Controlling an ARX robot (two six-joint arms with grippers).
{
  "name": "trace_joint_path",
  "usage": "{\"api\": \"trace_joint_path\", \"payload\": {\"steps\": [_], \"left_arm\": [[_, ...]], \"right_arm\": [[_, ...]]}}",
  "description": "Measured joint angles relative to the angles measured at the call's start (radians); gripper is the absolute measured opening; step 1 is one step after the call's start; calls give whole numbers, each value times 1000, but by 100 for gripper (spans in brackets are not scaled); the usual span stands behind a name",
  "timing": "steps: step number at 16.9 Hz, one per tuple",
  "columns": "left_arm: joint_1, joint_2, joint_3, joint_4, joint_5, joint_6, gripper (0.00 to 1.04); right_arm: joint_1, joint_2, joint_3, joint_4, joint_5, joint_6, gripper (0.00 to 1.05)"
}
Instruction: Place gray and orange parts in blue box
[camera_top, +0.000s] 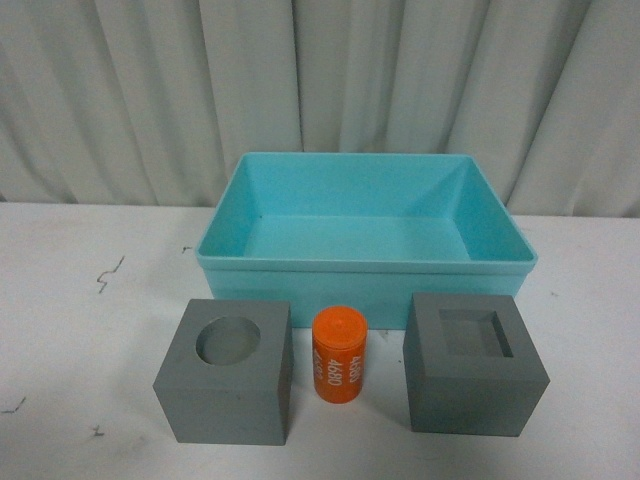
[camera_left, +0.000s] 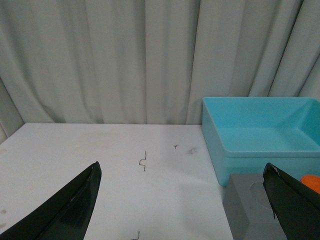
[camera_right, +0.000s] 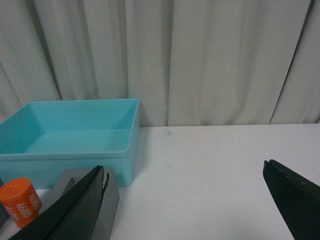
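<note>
The blue box (camera_top: 365, 272) sits empty at the middle of the white table. In front of it stand a gray cube with a round recess (camera_top: 228, 372), an orange cylinder with white digits (camera_top: 339, 354) and a gray cube with a square recess (camera_top: 474, 364). Neither arm shows in the front view. My left gripper (camera_left: 182, 170) is open over bare table, with the round-recess cube (camera_left: 247, 205) beside one finger and the box (camera_left: 262, 131) beyond. My right gripper (camera_right: 182, 172) is open too, the square-recess cube (camera_right: 107, 192), cylinder (camera_right: 20, 202) and box (camera_right: 75, 132) off to one side.
A pale pleated curtain (camera_top: 320, 90) hangs behind the table. Small dark marks (camera_top: 110, 272) dot the tabletop left of the box.
</note>
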Motion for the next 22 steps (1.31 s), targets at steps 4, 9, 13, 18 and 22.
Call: {"api": "trace_joint_path", "payload": {"steps": [4,9,13,18,22], "left_arm": [[0,0,0,0,0,0,98],[0,0,0,0,0,0,98],[0,0,0,0,0,0,98],[0,0,0,0,0,0,98],[0,0,0,0,0,0,98]], "right_arm": [[0,0,0,0,0,0,98],[0,0,0,0,0,0,98],[0,0,0,0,0,0,98],[0,0,0,0,0,0,98],[0,0,0,0,0,0,98]]}}
